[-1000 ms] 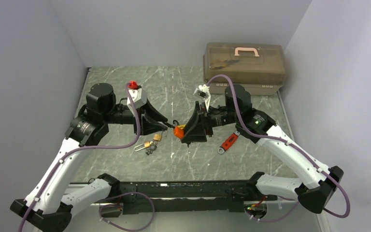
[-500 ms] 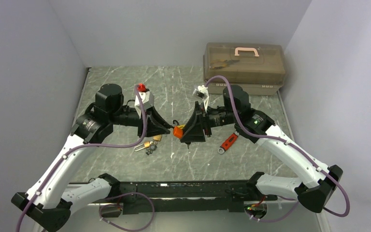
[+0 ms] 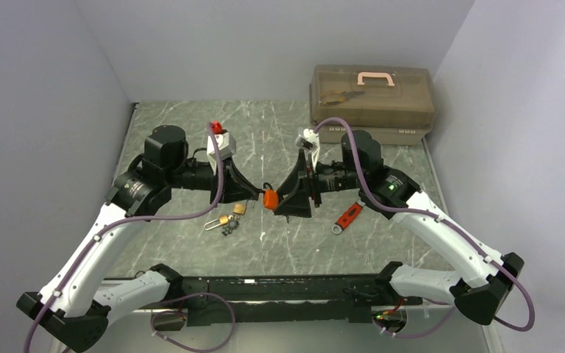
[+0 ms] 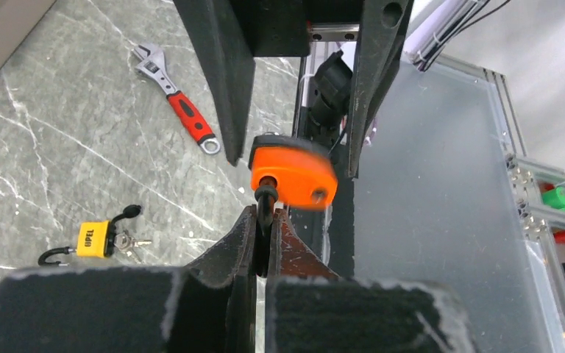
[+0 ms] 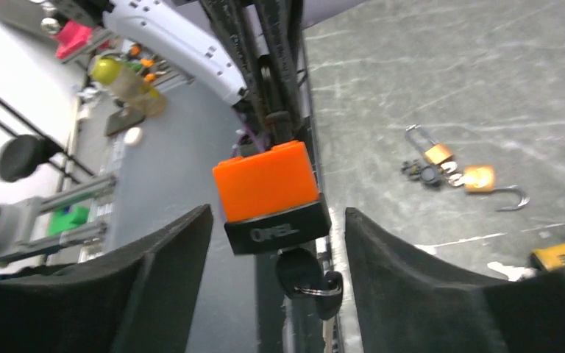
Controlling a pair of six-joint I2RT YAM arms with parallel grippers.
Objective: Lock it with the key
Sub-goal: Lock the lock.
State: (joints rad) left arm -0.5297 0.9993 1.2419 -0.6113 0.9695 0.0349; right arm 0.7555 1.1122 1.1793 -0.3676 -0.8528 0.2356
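Right hand (image 5: 278, 213) now open; orange padlock (image 4: 294, 173) in left hand (image 4: 263, 224).

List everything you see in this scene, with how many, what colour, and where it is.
orange padlock: one, orange with a black band, in the air between the grippers
key: one, black head, in the padlock's black end
yellow padlock: one, yellow with a black shackle, on the table
brass padlocks: two, brass with silver shackles, on the table near the yellow one
wrench: one, red handle, on the table right of centre
toolbox: one, translucent brown with a pink handle, back right corner
table: one, grey marbled
left gripper: black, shut on the padlock's shackle
right gripper: black, open, a finger on each side of the padlock
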